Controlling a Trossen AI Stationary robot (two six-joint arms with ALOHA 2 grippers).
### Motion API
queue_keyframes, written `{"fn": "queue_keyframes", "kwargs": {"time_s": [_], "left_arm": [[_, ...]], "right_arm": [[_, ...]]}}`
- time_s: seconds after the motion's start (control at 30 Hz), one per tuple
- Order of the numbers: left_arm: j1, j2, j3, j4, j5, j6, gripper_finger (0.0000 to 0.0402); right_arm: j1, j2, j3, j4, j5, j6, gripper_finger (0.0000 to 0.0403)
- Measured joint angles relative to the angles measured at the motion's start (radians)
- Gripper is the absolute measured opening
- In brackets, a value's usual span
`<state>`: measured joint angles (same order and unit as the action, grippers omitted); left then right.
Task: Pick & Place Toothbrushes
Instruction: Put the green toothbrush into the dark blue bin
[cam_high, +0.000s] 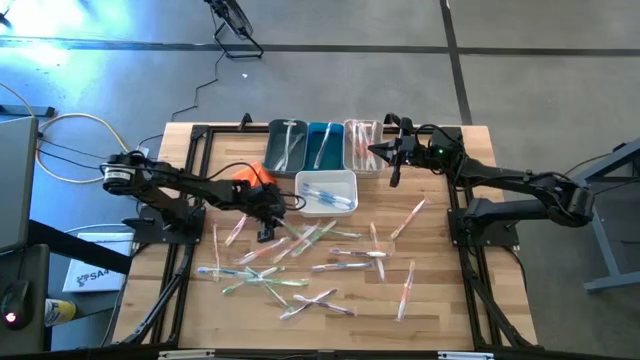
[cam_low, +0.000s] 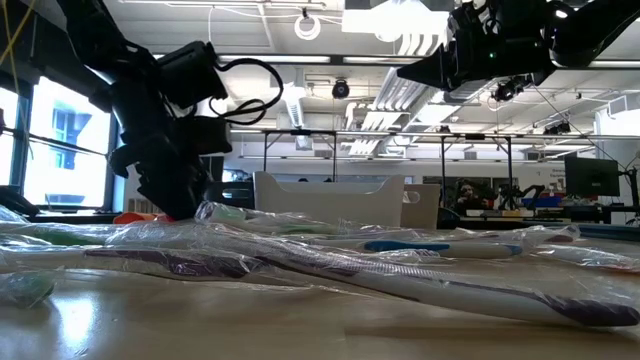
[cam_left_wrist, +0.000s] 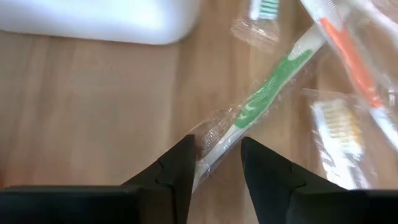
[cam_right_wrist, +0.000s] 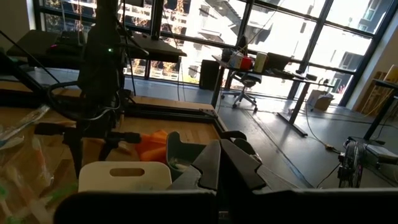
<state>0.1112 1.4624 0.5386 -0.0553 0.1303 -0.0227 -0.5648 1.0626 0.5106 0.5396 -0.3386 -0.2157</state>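
Several wrapped toothbrushes (cam_high: 300, 265) lie scattered on the wooden table. My left gripper (cam_left_wrist: 214, 149) is down at the pile's left far side, open. Its fingers stand on either side of the handle end of a green-and-white toothbrush (cam_left_wrist: 273, 84), which lies flat on the table in its clear wrapper. In the high view this gripper (cam_high: 268, 232) is just near of the white bin (cam_high: 326, 192). My right gripper (cam_high: 385, 152) hangs shut and level, high over the far bins, with nothing in it; its own wrist view shows the shut fingers (cam_right_wrist: 217, 165). My left gripper comes slanting down from the table's left, one finger on each side of the green toothbrush's handle end (cam_left_wrist: 208, 158), fingers across it. The clear wrapper (cam_left_wrist: 205, 127) reaches one finger's inner side; whether the fingers touch it I cannot tell. The toothbrush lies on the table.
Three narrow bins stand side by side at the far edge: dark green (cam_high: 287, 145), blue (cam_high: 324, 145) and clear (cam_high: 362, 147), each with toothbrushes inside. The white bin holds blue ones. An orange cloth (cam_high: 255, 175) lies by my left arm. An orange toothbrush (cam_left_wrist: 351, 59) crosses close by.
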Motion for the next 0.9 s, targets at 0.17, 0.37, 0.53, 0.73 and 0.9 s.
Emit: {"fn": "queue_keyframes", "kwargs": {"time_s": [0.17,0.37,0.53,0.73,0.9], "left_arm": [[0.000,0.001,-0.001,-0.007,0.102,-0.001,0.0082],[-0.001,0.001,-0.002,-0.010,0.135,-0.003,0.0041],[-0.001,0.001,-0.001,-0.024,0.136,-0.003,0.0019],[0.000,0.001,-0.001,-0.027,0.151,-0.003,0.0004],[0.000,0.001,-0.002,-0.026,0.171,-0.001,0.0002]], "right_arm": [[0.000,0.000,0.000,-0.003,0.000,0.000,0.0002],[0.000,0.000,0.000,-0.005,0.000,0.000,0.0002],[0.000,0.000,0.000,-0.005,0.000,0.000,0.0002],[0.000,0.000,0.000,-0.005,0.000,0.000,0.0002],[0.000,0.000,0.000,-0.006,0.000,0.000,0.0002]]}}
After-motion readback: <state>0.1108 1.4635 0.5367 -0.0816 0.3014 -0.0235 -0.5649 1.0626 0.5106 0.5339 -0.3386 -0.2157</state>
